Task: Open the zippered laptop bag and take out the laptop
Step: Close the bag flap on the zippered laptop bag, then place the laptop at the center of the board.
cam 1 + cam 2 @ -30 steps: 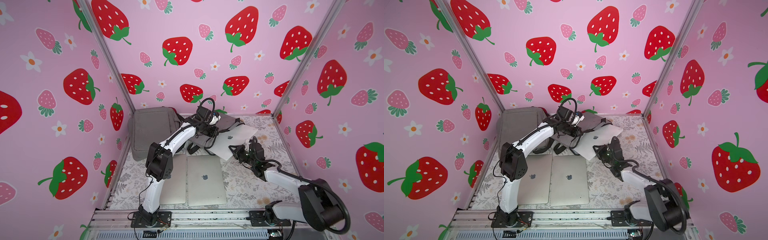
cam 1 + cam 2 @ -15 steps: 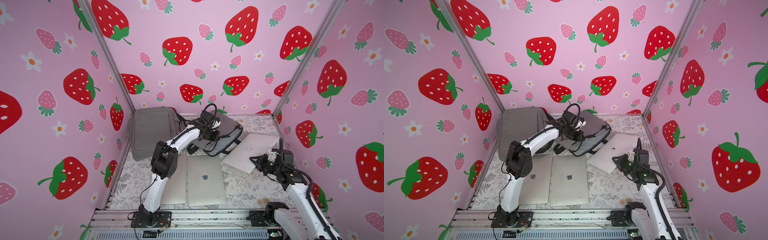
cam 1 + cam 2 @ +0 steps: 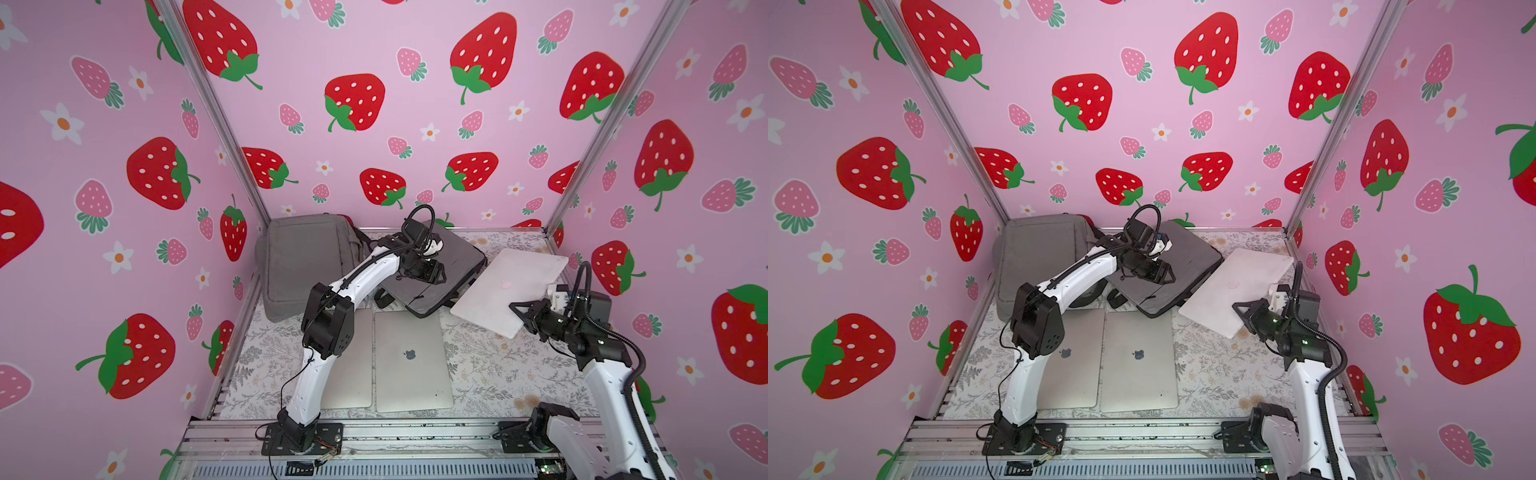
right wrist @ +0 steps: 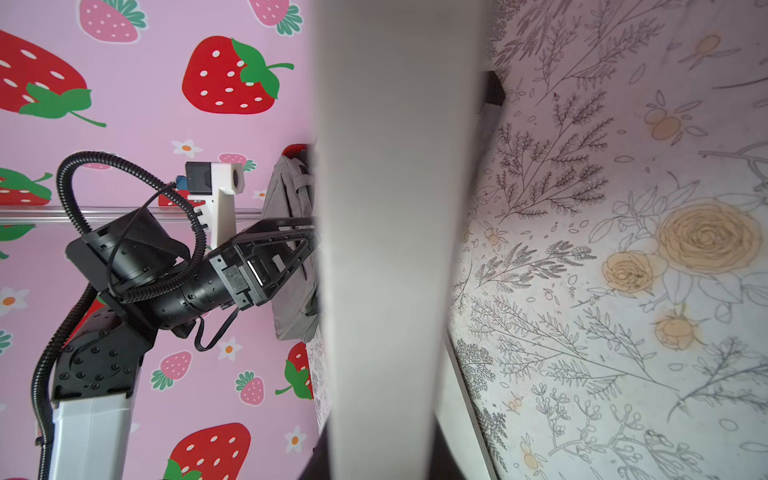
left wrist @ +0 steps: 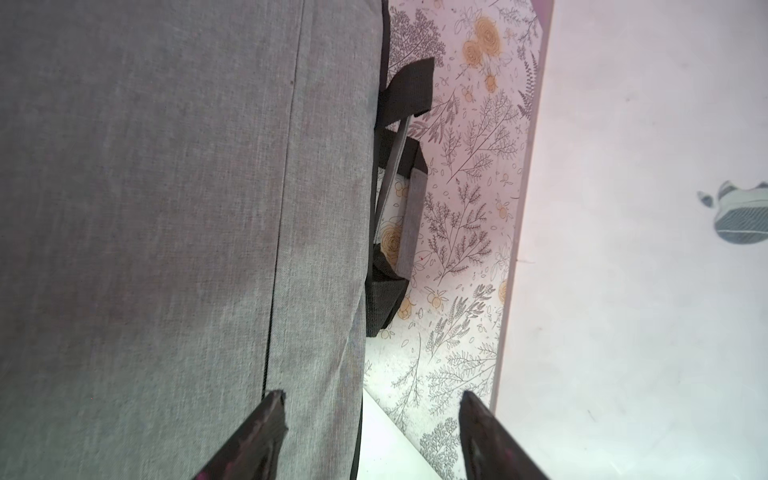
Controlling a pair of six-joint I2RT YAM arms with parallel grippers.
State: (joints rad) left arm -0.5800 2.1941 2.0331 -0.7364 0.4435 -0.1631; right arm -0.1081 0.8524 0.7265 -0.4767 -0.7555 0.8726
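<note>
A pale closed laptop is outside the grey laptop bag, just to its right, pinched at its near edge by the right end effector. The bag lies flat at the back of the floral desk. The left end effector hovers over it, jaws spread.

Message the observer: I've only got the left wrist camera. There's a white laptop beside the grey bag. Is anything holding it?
Observer: Yes, the right hand grips the white laptop by its near edge, clear of the dark grey bag.
Operator: Any other laptops out?
Observer: Two silver laptops lie flat, side by side, near the front rail.
Operator: Another bag?
Observer: A lighter grey bag sits in the back-left corner.
</note>
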